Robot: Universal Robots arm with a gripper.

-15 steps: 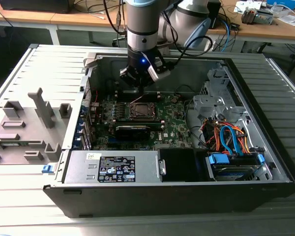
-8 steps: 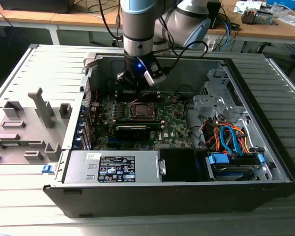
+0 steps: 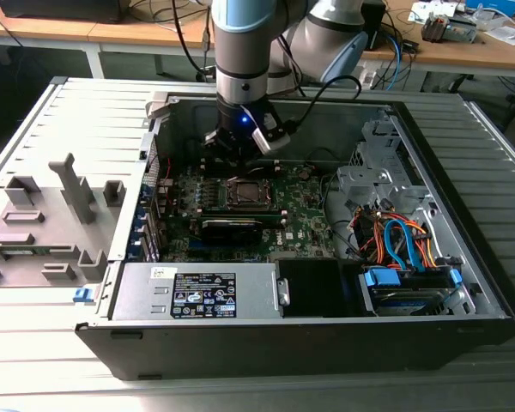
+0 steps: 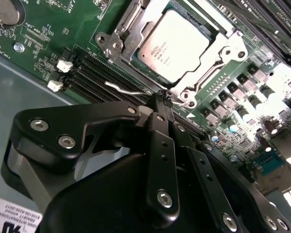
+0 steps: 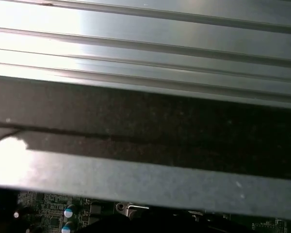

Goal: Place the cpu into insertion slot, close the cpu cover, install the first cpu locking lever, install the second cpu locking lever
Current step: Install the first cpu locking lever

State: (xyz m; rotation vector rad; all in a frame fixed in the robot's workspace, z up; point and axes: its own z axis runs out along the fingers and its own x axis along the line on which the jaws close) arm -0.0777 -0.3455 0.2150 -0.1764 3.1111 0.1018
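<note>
Hovering low inside the open computer case (image 3: 463, 283), the hand (image 3: 240, 148) is sitting at the far edge of the insertion slot (image 3: 248, 192) in the exterior view. In the second wrist view the hand (image 4: 166, 99) is showing its black fingers (image 4: 161, 145) pressed together, closed, with the tips touching the end of a thin silver locking lever (image 4: 123, 90) beside the socket corner. Whether the wire is pinched between the tips or only pressed by them, I cannot tell.

The cpu (image 4: 177, 43) is lying flat in the slot, silvery top facing up. The cpu cover (image 4: 218, 60) is lying down around it, its window framing the chip.

The green motherboard (image 3: 305, 225) is carrying the socket; rows of black memory slots (image 4: 94, 77) are running just beside it, and a coin cell (image 4: 7, 10) is sitting further off on the board.

In the exterior view, a power supply (image 3: 197, 292) is filling the near side of the case, a drive bay with orange and blue cables (image 3: 399, 240) is sitting at the view's right, and a grey fixture (image 3: 47, 219) is standing on the ribbed bench (image 3: 34, 343) at the view's left.

In the first wrist view the case wall (image 5: 145, 131) is passing close across the lens.
</note>
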